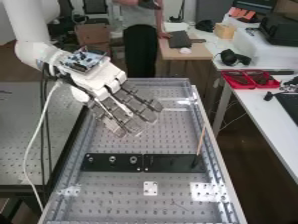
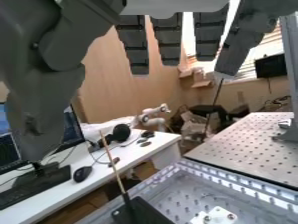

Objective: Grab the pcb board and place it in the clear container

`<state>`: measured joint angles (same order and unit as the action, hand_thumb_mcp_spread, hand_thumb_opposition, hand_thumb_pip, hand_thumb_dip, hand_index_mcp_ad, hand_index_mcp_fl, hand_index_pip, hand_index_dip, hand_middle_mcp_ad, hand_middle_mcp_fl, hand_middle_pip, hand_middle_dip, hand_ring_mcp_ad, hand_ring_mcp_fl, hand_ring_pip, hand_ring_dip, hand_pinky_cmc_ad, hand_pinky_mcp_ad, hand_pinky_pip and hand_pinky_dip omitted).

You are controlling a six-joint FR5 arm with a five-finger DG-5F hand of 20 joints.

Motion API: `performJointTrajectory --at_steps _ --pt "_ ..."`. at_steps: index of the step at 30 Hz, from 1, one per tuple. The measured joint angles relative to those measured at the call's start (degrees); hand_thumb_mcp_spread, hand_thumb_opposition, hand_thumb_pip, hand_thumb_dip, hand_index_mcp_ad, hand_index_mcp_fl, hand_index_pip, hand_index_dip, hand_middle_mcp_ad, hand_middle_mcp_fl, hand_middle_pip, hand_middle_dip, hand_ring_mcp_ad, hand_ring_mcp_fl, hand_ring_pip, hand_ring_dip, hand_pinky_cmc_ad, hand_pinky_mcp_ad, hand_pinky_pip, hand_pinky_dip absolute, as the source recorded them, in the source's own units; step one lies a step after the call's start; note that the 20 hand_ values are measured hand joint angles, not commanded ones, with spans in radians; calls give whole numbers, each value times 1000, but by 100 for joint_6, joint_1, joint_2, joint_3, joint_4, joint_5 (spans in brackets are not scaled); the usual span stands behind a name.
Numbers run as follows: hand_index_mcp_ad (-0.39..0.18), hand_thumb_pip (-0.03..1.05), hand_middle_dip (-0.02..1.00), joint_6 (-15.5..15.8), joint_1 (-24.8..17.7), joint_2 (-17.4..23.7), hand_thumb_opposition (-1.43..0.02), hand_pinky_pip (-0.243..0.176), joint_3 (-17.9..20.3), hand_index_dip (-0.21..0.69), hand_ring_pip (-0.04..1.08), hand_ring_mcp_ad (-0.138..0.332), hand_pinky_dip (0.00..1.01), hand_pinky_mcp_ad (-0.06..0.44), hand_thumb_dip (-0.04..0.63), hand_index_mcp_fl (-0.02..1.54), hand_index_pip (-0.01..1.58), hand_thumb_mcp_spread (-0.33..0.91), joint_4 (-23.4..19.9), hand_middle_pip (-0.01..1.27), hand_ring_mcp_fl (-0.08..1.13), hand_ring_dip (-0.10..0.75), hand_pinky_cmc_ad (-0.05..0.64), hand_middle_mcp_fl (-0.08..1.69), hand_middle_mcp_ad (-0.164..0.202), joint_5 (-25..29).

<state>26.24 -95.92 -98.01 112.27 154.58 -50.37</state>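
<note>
We are seeing the hand (image 1: 100,80) open above the bench (image 1: 113,189), and we are not managing to tell where the pcb is lying, so we are planning to locate it first, then pinch its edges softly.

So the pcb (image 1: 82,59) I can see is a blue one, with white and dark bits all over its upper face. It's sitting tilted on the white housing (image 1: 101,77) at the end of the arm (image 1: 32,30), component side up. Honestly can't tell if it's the one for this job.
</note>
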Motion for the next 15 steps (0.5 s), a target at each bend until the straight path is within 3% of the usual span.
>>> performJointTrajectory --at_steps 9,15 --pt "37 480 65 -252 -119 -255 -764 -138 19 232 75 248 600 230 112 192 211 304 -450 157 2 -35 302 2 162 858" --pt "28 480 79 -103 -377 -512 -764 -140 -21 227 79 250 600 227 110 164 293 300 -756 161 2 -31 302 9 162 1639"
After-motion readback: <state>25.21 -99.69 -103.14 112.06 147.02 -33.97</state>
